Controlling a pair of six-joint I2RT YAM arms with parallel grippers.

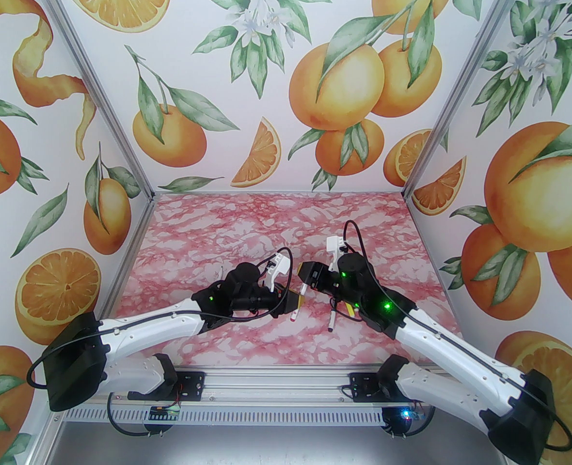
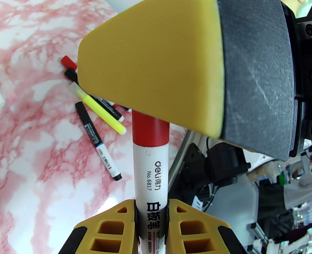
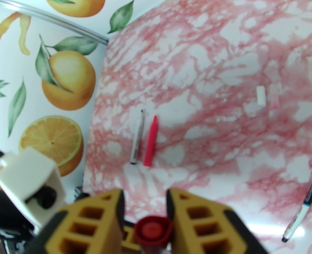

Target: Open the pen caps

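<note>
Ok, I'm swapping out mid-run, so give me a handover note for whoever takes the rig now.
Left tool shut on the white pen, by its barrel. Right tool open, straddling its red cap; gap on one side, not gripped.
Done: grey pen and pink pen look uncapped; white cap lies loose nearby.
Left: pull this cap, then the pen cluster, seemingly four still capped.

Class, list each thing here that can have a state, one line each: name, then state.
left gripper, shut on the white pen
white pen, held, cap on
right gripper, open around the red cap, not yet clamped
red cap, on the white pen
pink pen, uncapped, lying flat
white cap, off, lying loose
black marker, capped, lying flat
</note>
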